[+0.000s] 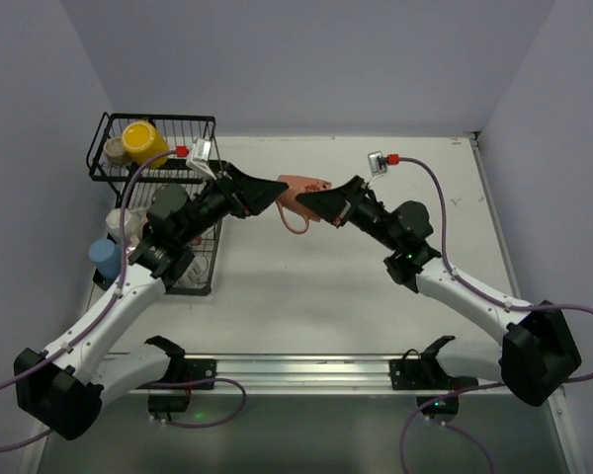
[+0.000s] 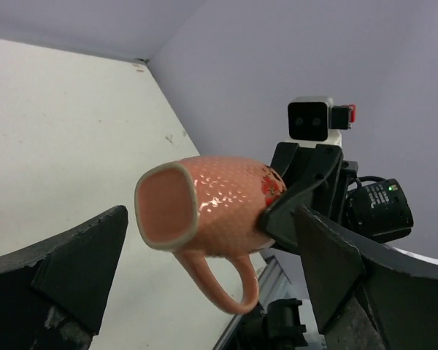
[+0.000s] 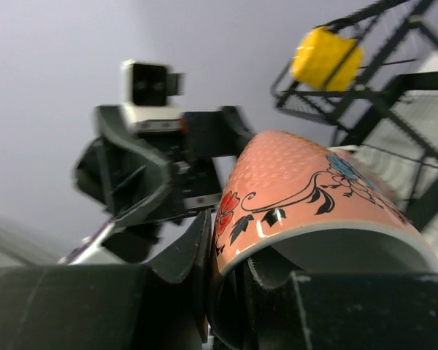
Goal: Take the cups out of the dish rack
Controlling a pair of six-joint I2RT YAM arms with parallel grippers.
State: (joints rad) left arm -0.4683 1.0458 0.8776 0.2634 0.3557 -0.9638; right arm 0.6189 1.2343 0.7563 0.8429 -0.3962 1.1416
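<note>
Top external view: the dish rack [image 1: 193, 123] holds a yellow cup [image 1: 143, 140]; the right gripper [image 1: 311, 203] clamps the salmon mug [image 1: 301, 185] above the free table [image 1: 306, 291], the left gripper [image 1: 273, 190] spread wide.

Both arms angled inward, left claw [image 1: 280, 188] spread open, right claw [image 1: 308, 200] clamped on salmon cup [image 1: 314, 183]

Dish rack [image 1: 200, 128] stands at upper left of the bench [image 1: 306, 296]; a mug [image 1: 311, 184] hangs at centre between left gripper [image 1: 277, 190] and right gripper [image 1: 311, 203].
</note>
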